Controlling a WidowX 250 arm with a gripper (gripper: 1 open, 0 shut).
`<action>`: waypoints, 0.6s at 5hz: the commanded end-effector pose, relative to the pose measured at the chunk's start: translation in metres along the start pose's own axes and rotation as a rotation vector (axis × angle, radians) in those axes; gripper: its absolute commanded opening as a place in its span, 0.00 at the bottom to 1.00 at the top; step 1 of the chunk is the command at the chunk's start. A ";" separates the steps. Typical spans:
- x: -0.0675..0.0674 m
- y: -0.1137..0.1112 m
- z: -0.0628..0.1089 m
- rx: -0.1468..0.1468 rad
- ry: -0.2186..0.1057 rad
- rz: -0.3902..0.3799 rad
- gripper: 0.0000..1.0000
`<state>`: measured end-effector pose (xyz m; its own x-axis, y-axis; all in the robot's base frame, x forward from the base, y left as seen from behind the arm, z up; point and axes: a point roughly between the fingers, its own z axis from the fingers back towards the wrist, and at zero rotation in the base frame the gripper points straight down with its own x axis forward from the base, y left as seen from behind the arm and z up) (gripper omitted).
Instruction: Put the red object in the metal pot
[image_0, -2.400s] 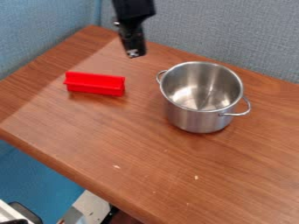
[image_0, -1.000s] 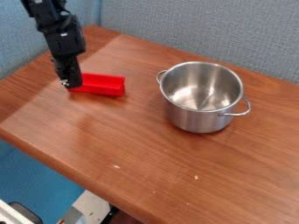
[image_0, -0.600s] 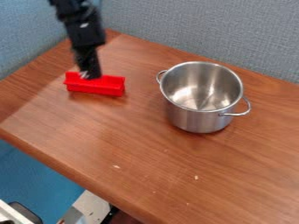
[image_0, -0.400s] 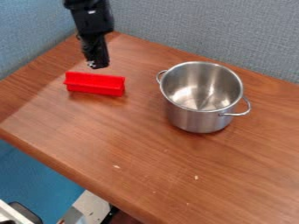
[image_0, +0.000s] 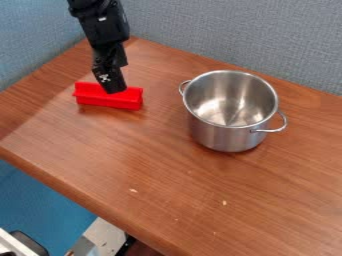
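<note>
The red object (image_0: 112, 98), a small brick-shaped block, lies flat on the wooden table (image_0: 160, 170) at the left. My gripper (image_0: 111, 84) hangs from the black arm and points down, directly over the block's middle, its fingertips just at the block's top. Its jaws look spread apart, with nothing between them. The metal pot (image_0: 234, 112) stands upright to the right of the block, shiny and with nothing inside, a loop handle showing on its right side.
A blue textured wall (image_0: 241, 40) runs behind the table. The table's front edge (image_0: 80, 195) runs diagonally, with the floor below it.
My gripper went from the block's left end up and to the right, then came down over the block's middle. Its jaws went from shut to spread. The block and pot stayed put.
</note>
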<state>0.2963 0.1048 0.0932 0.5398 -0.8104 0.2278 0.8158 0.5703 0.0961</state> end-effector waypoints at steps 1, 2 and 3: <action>-0.002 0.005 0.001 0.006 -0.018 0.012 1.00; -0.012 0.017 -0.010 -0.014 -0.005 0.019 1.00; -0.018 0.025 -0.028 -0.052 0.028 0.035 1.00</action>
<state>0.3058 0.1260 0.0499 0.5839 -0.7876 0.1967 0.8043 0.5942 -0.0085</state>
